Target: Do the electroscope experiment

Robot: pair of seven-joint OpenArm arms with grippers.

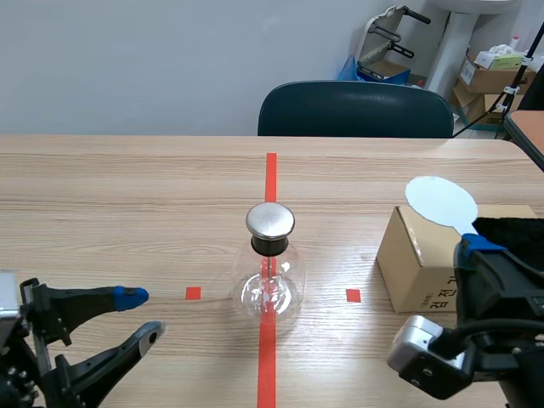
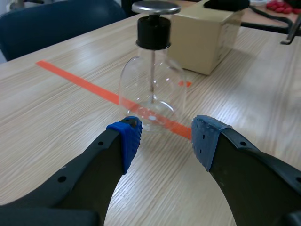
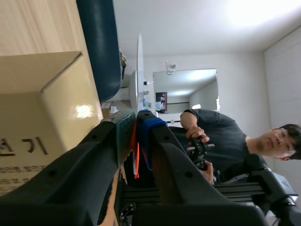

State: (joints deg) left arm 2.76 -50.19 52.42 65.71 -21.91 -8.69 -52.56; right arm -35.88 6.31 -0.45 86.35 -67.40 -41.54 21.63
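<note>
Flask of clear glass with a metal top [image 1: 270, 276] stands in the middle, untouched, just ahead of the spread fingers of the left gripper [image 1: 143, 314]. The right gripper [image 1: 476, 245] pinches a flat white round paddle [image 1: 439, 201] over the brown cardboard box [image 1: 421, 263].

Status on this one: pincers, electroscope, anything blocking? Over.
Left pincer open, low, facing the electroscope. Right pincer shut on white disc, held over cardboard box. Electroscope upright mid-table, untouched.
</note>
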